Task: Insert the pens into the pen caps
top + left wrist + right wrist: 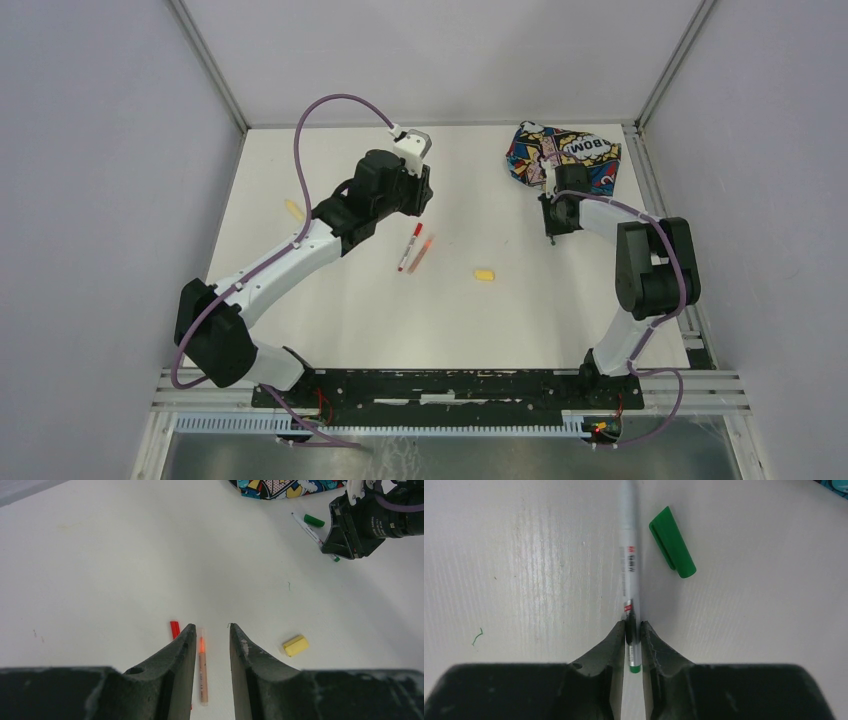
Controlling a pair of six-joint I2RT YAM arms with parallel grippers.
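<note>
As R hand (633, 630) grips pen (629, 555), pouch (566, 156) sits near.

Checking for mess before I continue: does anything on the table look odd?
A small green squiggle marks the white table near the green-ended pen, like stray ink. Nothing else stands out.

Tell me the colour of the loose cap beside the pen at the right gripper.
Green; the cap beside the pen shows best in the right wrist view.
</note>
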